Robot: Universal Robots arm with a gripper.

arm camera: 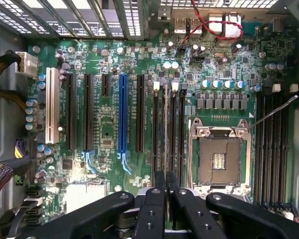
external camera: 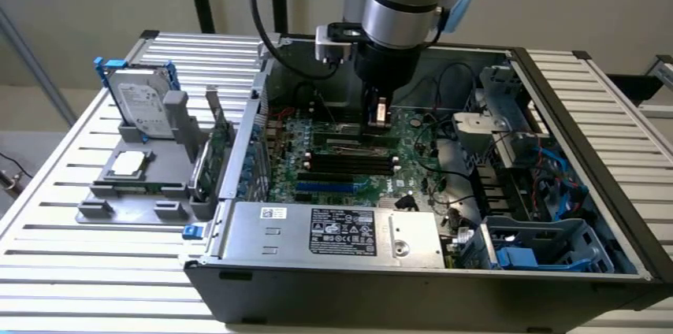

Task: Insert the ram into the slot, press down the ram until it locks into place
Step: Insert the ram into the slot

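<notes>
A slatted metal counter (external camera: 94,271) carries an open computer case (external camera: 421,271) lying on its side, and the arm is seen reaching down into it over the green motherboard (arm camera: 104,124). The empty CPU socket (arm camera: 220,159) is taken as the landmark. Just beside it lies a bank of parallel black memory strips, set between the socket and the blue connector strip (arm camera: 122,114). The gripper (arm camera: 166,196) is poised over this bank with its fingers (arm camera: 154,209) drawn together, and they are judged to be clamped on the ram (arm camera: 165,129). The ram is seen edge-on as a thin pale line running away from the fingertips along the slot (arm camera: 163,144), the second strip of the bank counted from its far side from the socket. The ram is thus lined up lengthwise with the slot and held directly over it. Whether its lower edge has entered the channel cannot be told from either view. The step in hand is judged to be the insertion, with the locking press not yet done. The white end clips (arm camera: 156,85) of the neighbouring strips stand near the far end of the ram. Seating is judged to call for the ram being kept upright and parallel to the strip, so that both ends are driven down evenly and the clips can close.
</notes>
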